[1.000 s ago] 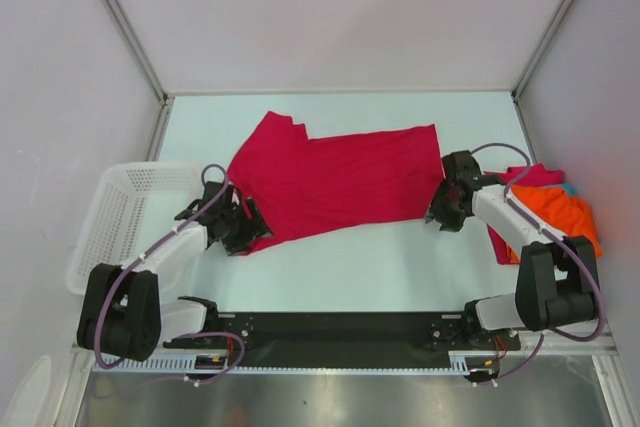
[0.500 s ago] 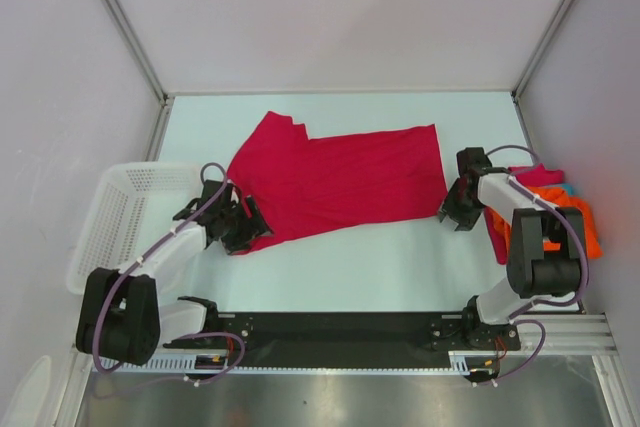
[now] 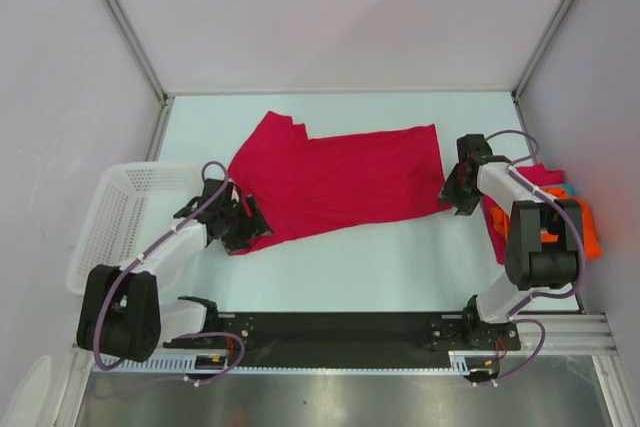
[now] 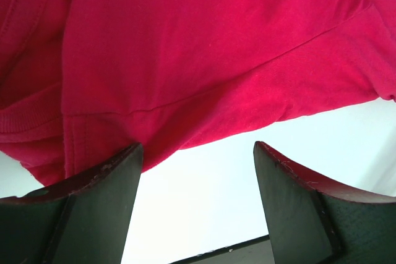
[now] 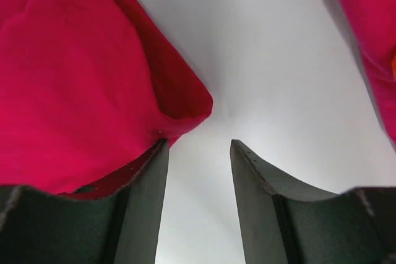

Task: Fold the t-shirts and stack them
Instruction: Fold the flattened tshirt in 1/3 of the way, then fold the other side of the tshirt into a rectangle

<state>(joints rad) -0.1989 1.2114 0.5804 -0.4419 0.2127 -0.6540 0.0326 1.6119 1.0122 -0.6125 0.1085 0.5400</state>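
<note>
Lying spread across the middle of the surface [image 3: 380, 257], the crimson t-shirt [image 3: 335, 182] has the left claw [image 3: 248, 229] at its near-left corner and the right claw [image 3: 455, 197] at its near-right corner. The left claw stands wide open, the right one part open, and both grip nothing. At the right edge an orange t-shirt [image 3: 590, 227] and a magenta-pink t-shirt [image 3: 540, 175] are heaped, largely hidden behind the right arm [image 3: 530, 237].

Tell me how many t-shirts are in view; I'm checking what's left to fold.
4. The crimson shirt lies spread in the middle; the magenta-pink shirt, orange shirt and teal shirt are heaped at the right side. More may be hidden in that heap.
</note>
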